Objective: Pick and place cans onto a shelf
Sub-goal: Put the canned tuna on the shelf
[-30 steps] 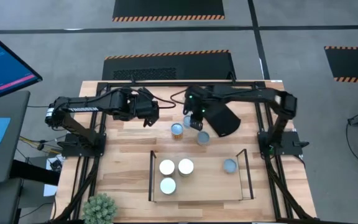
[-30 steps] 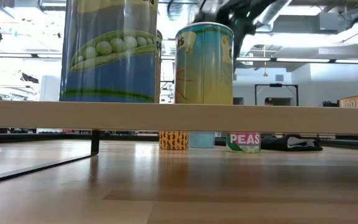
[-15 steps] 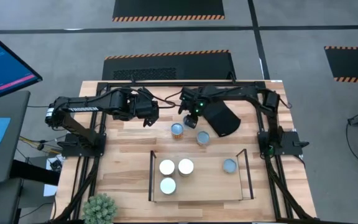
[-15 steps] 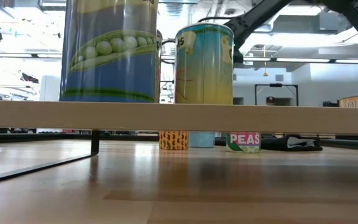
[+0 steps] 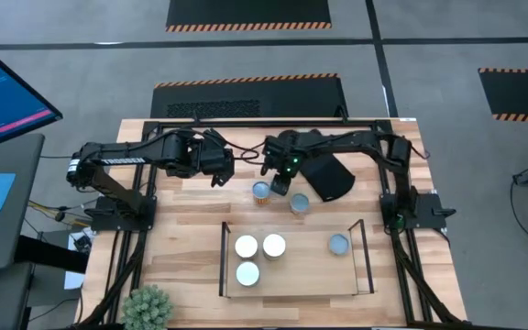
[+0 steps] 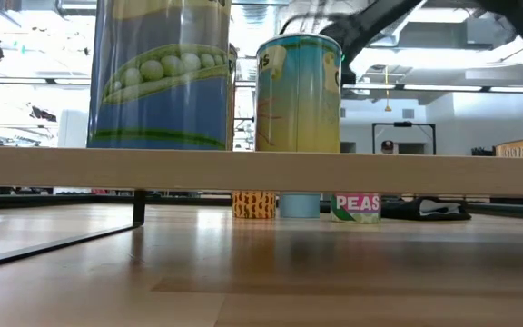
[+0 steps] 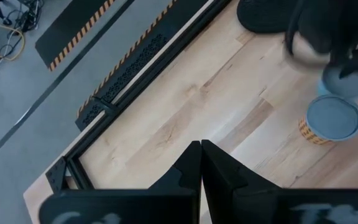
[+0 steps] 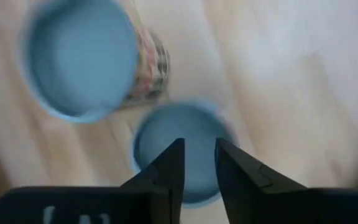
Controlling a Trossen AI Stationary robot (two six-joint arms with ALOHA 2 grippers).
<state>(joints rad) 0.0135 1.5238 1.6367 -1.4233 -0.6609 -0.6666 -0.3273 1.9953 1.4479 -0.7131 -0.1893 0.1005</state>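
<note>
Cans, seven in all; four on the shelf [image 5: 296, 284], three loose on the table [image 5: 181, 238] behind it.

High view. Shelf holds three white-topped cans [image 5: 260, 257] grouped toward its left and one grey-topped can [image 5: 338, 244] toward its right. Loose: orange can [image 5: 261, 192], peas can [image 5: 299, 203], and a third can hidden under the right gripper [image 5: 280, 180]. Left gripper [image 5: 218, 174] waits over bare wood at rear left. Mitt [image 5: 325, 175] lies just beside the right gripper, on its outer side.

Low view. Shelf board [image 6: 261, 170] crosses the frame; pea can [image 6: 159, 73] and yellow-blue can [image 6: 299, 94] stand on it. Beneath, far off: orange can [image 6: 253, 204], blue can [image 6: 299, 205], peas can [image 6: 356, 207], in a tight row. Mitt [image 6: 425, 210] lies flat beside them.

Left wrist view. Left gripper [image 7: 200, 163] has its fingers pressed together, empty. Orange can [image 7: 332, 119] stands upright ahead, the right arm blurred above it.

Right wrist view. Right gripper [image 8: 197, 163] sits above the blue can [image 8: 180, 149], fingers only slightly parted, narrower than the lid. Orange can [image 8: 86, 59] stands just beside.

Risks, for you to weigh. Descending with the jaws this narrow would likely land the fingertips on the lid, not round the wall; spread them first. The neighbours stand near; a widened finger could tip the orange can or nudge the peas can. Mitt crowds the outer side. On the carry, the shelf's wire frame and the cans already placed could be clipped.
</note>
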